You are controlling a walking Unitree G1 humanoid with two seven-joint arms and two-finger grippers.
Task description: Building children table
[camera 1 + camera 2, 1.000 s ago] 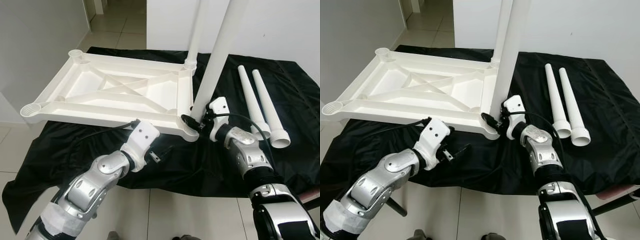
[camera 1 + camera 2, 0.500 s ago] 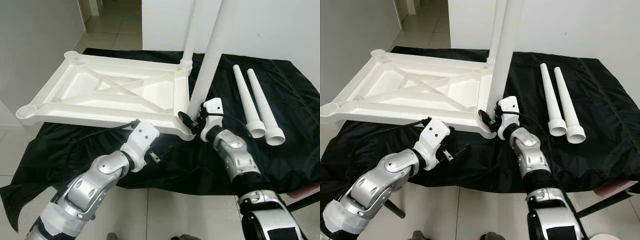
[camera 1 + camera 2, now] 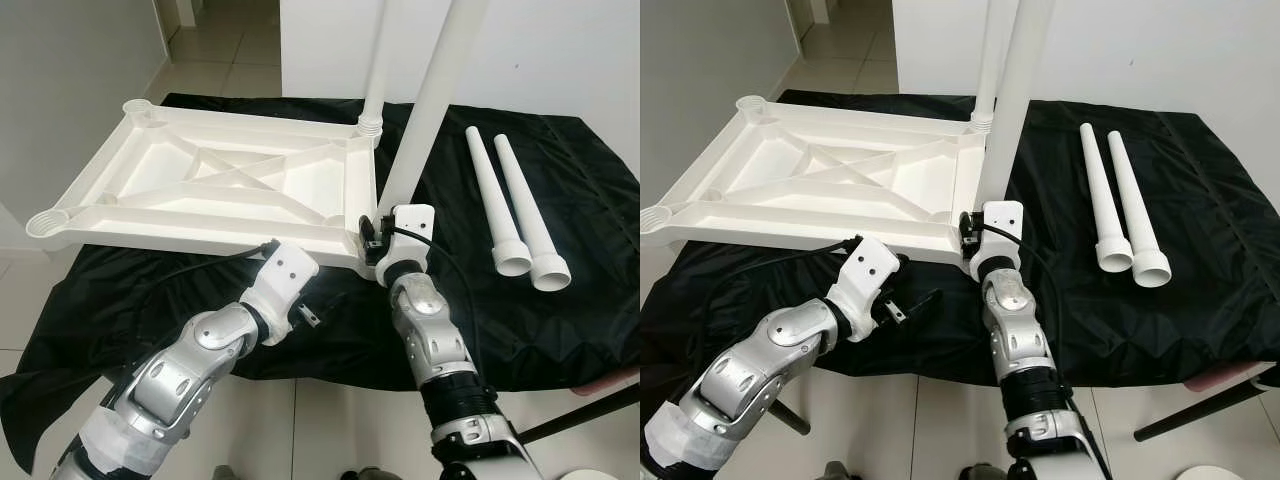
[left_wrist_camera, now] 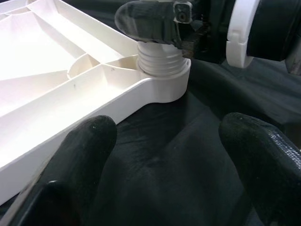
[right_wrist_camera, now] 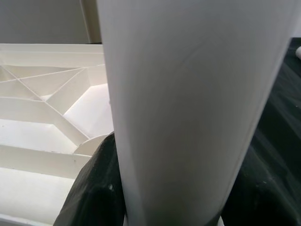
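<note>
Left gripper (image 4: 164, 141) spread wide, low; right gripper (image 3: 373, 240) clamped, forearm nearly level.

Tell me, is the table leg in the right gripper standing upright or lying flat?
Upright. The leg rises from the tabletop's near corner socket, with the right gripper closed around its base.

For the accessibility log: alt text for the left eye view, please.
The right gripper grips an upright white leg at the near corner socket of an upside-down white tabletop on black cloth. The left gripper hovers open nearby; two spare legs lie apart.
</note>
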